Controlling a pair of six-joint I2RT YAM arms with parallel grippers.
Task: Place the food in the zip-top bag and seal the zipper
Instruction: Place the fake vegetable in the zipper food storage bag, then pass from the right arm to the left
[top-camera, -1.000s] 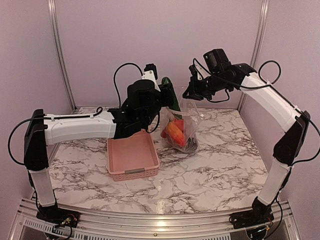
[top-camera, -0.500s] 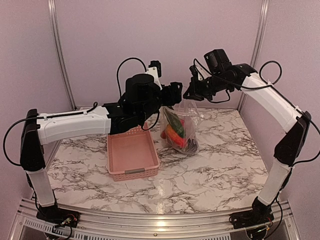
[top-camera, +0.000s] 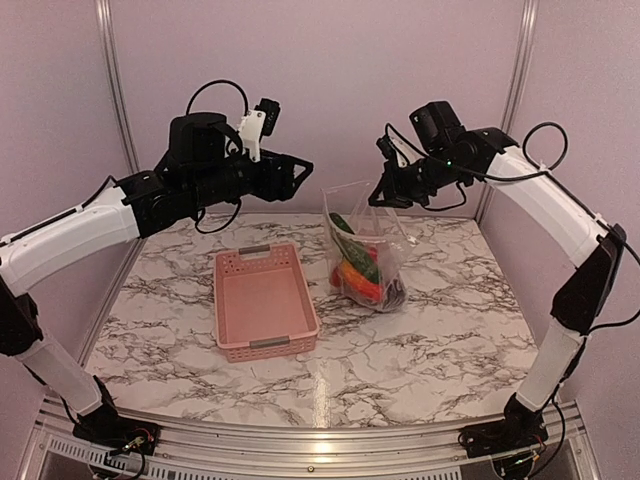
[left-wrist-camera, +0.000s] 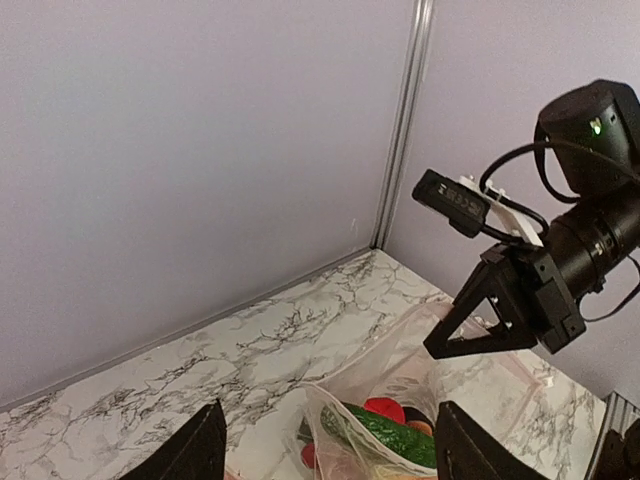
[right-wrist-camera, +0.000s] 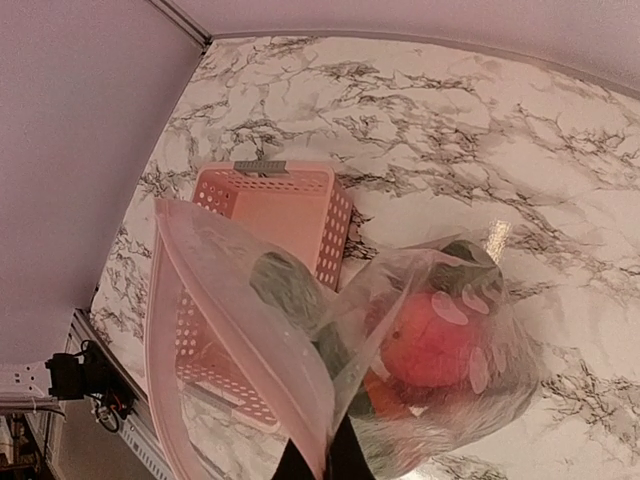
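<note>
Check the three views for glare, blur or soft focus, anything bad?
Top external: sharp, evenly lit, one bright reflection on the white marble-pattern table near its front edge. Left wrist: crisp, flat light. Right wrist: the large clear crinkly plastic bag sits close to the lens and looks soft, with white glints over the orange-red toy fruit.

No text, label, brand, number or sign can be read in any of the views. The small black camera bar (left-wrist-camera: 452, 202) on the wrist of the right arm (left-wrist-camera: 600, 235) carries a short row of faint pale marks along its face, seen from the left wrist. They are too small and blurred to make out.
</note>
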